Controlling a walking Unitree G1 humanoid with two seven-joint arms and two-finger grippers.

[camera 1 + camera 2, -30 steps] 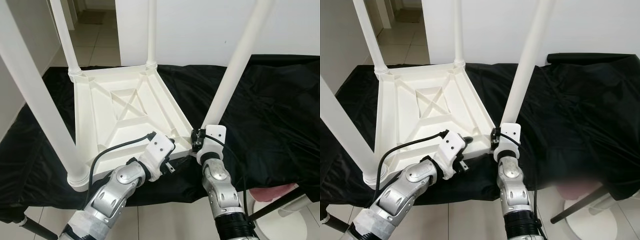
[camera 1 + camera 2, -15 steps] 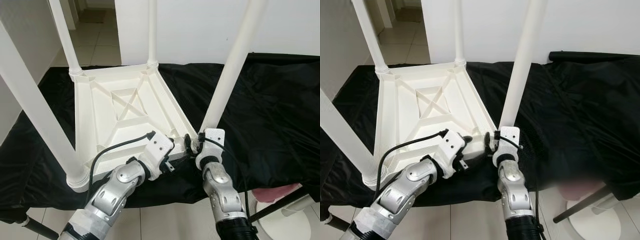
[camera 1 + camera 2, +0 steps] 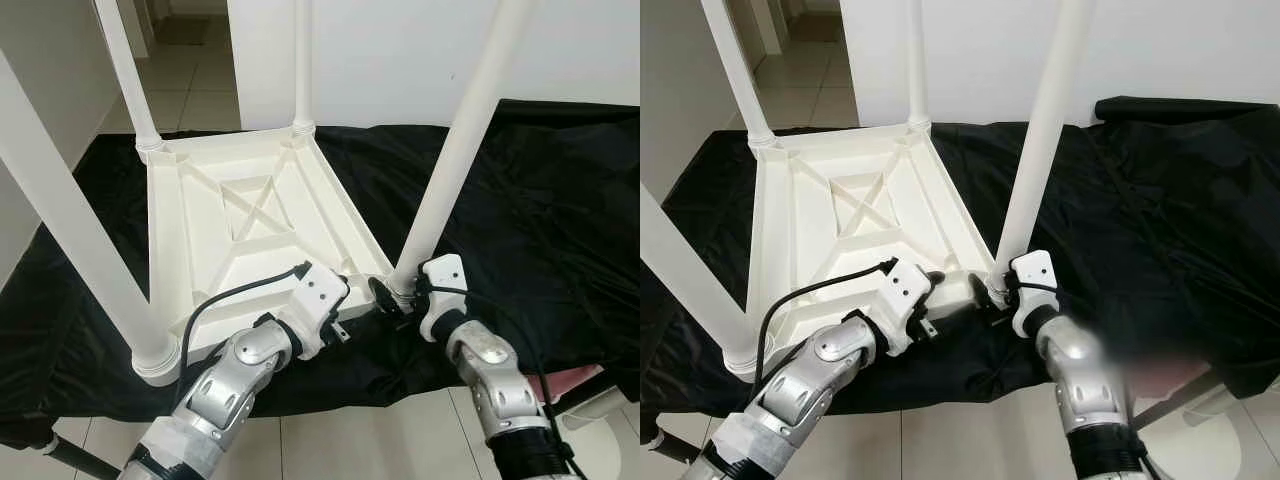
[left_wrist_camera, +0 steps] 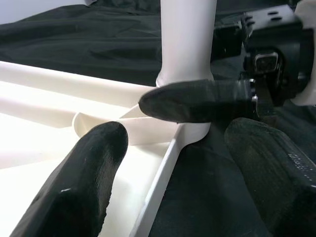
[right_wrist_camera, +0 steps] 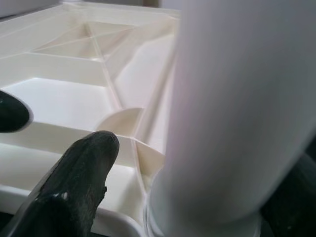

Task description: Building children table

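A white plastic children's table (image 3: 240,220) lies upside down on a black cloth, its legs pointing up. The near right leg (image 3: 450,170) stands in its corner socket. My right gripper (image 3: 388,292) sits at the base of that leg, open, and one finger (image 4: 197,101) lies across the leg's foot. A gap shows between a finger (image 5: 79,182) and the leg (image 5: 237,113). My left gripper (image 4: 175,133) is open just left of that corner, its fingers straddling the table's rim (image 4: 163,182) without touching it.
The black cloth (image 3: 540,210) covers a low surface and spreads wide to the right. A tall leg (image 3: 70,220) rises close at the near left. Tiled floor lies in front, with a white round base (image 3: 600,420) at the lower right. A white wall stands behind.
My right forearm has swung out to the right around the near right leg while its gripper stayed at the leg's base. The left arm has held still.
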